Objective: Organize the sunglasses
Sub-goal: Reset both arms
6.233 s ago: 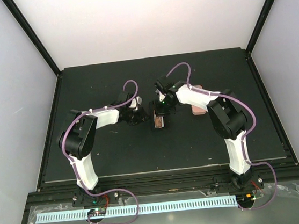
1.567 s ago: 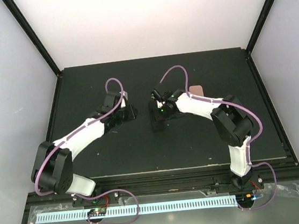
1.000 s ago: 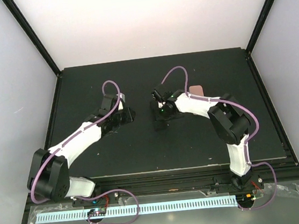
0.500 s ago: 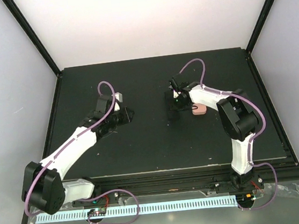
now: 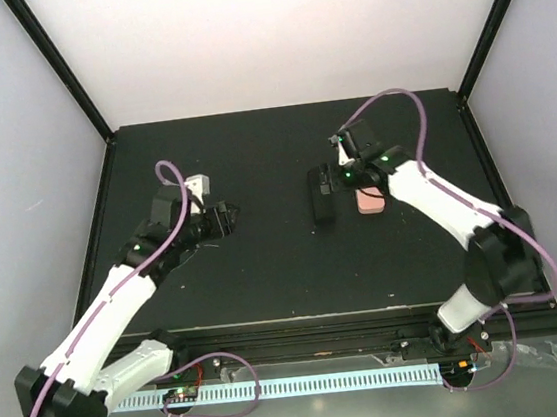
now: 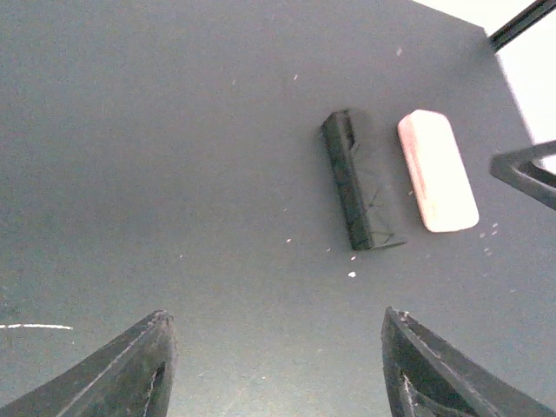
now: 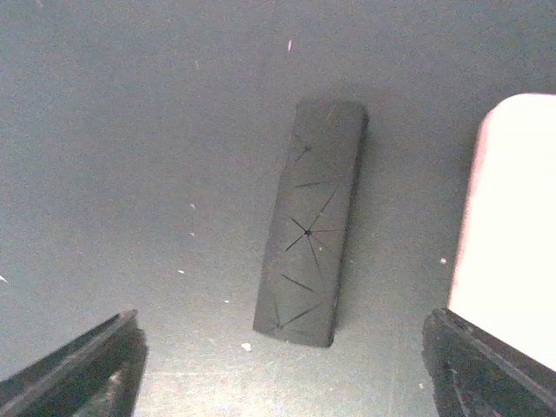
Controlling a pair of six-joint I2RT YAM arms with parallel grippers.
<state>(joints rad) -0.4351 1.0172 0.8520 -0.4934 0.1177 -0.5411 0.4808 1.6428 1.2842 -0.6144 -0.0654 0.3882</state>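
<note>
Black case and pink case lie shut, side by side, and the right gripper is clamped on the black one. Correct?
Not quite. The right gripper is open and clear of the black case, as the right wrist view shows. The black case and the pink case do lie shut, side by side.

From overhead we look toward twelve o'clock over the surface (image 5: 253, 161); our wrist cameras look down closer, sharing the black case (image 5: 322, 198) and pink case (image 5: 369, 201).
</note>
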